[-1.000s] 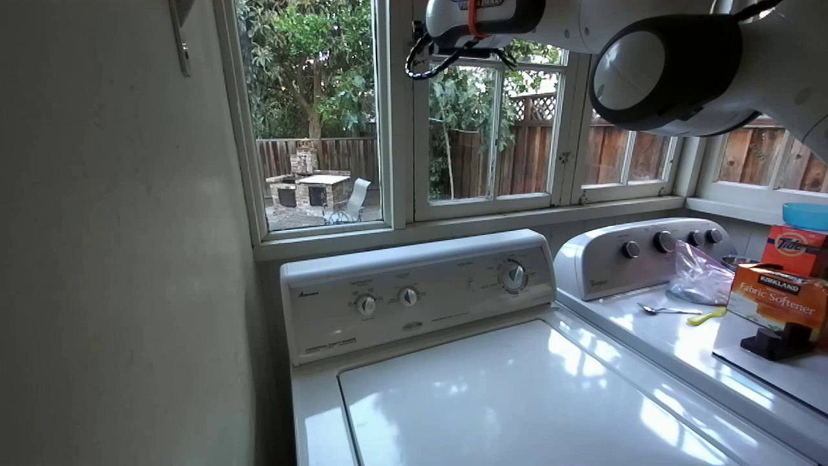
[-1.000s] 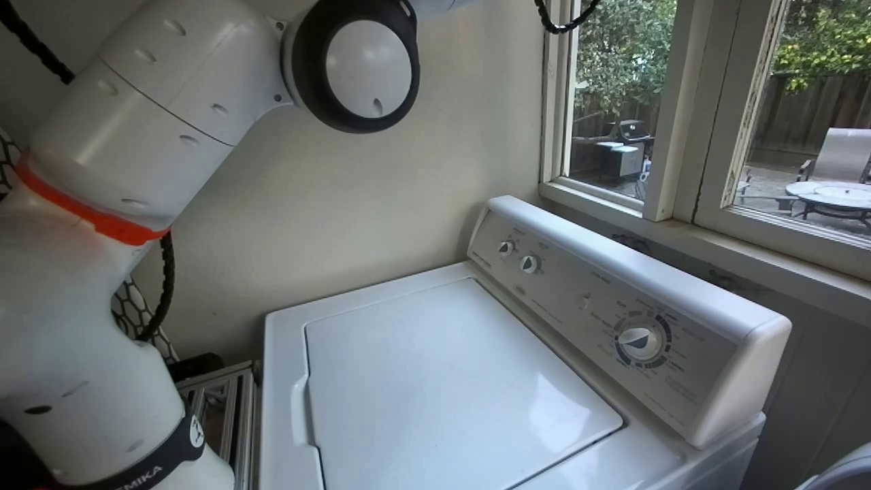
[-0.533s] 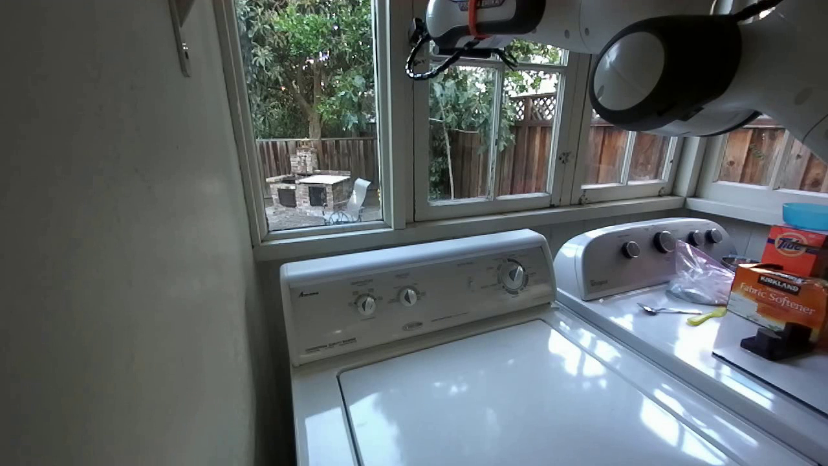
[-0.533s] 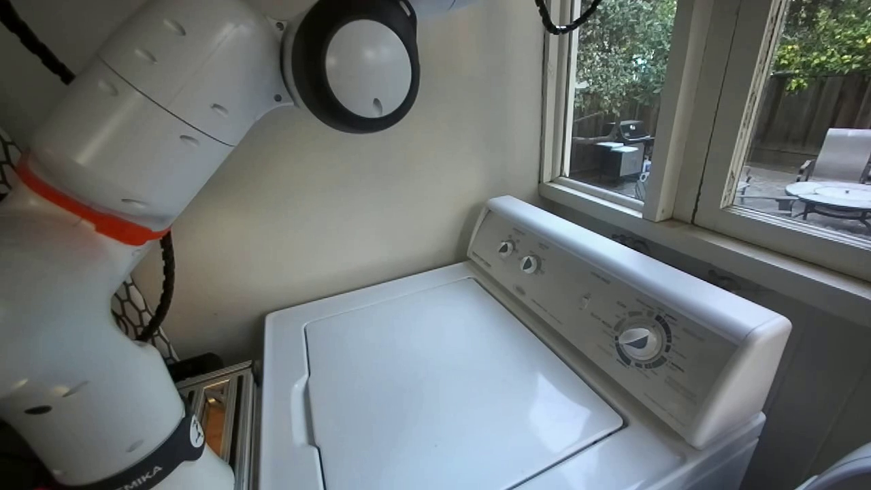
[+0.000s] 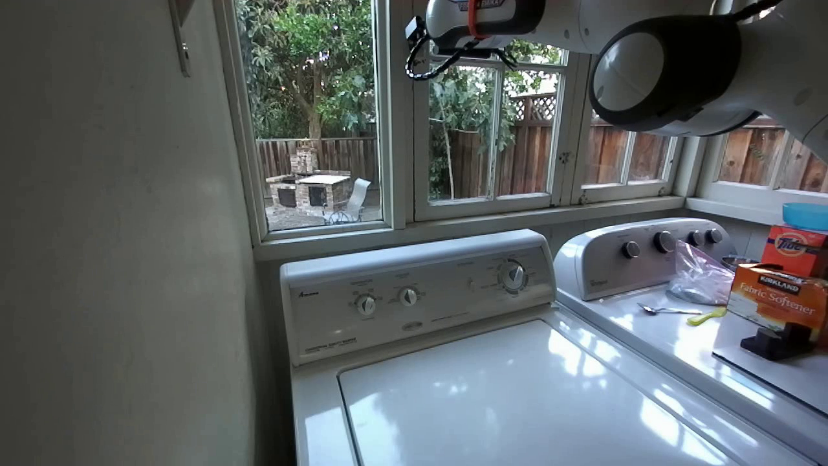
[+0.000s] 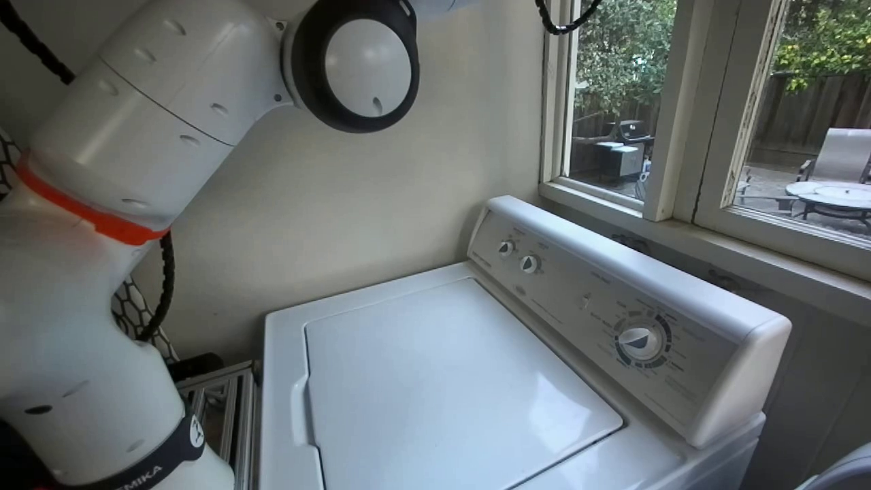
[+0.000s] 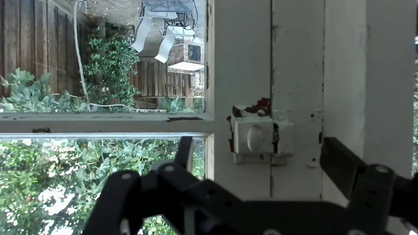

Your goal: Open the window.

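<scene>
Although the claw is lined up with the latch, opening the window looks to me like a job barely begun. From the left in an exterior view comes the plain pane, not the one wanted; next, at one o'clock from the washer's panel, the gridded window itself, which appears closed all along its visible lower edge, with the arm cutting across its top at twelve o'clock; farther toward three o'clock, a narrower sash. Approaching the latch seems done, then; freeing it and swinging the window are left, I'd judge (whether the latch is engaged I can't make out from this one angle).

From the left again in the wrist view, which stands upside down so that garden chairs dangle near eleven o'clock, the window spreads away from the claw toward nine o'clock, and one finger stands in front of it. The latch sits between the fingertips, on the window's edge just beside the seam. Toward three o'clock the opposite finger is in front of the frame post. The claw is spread wide and holds nothing. Whether its fingers straddle the latch or stop just short of it, I can't tell from where I stand.
</scene>
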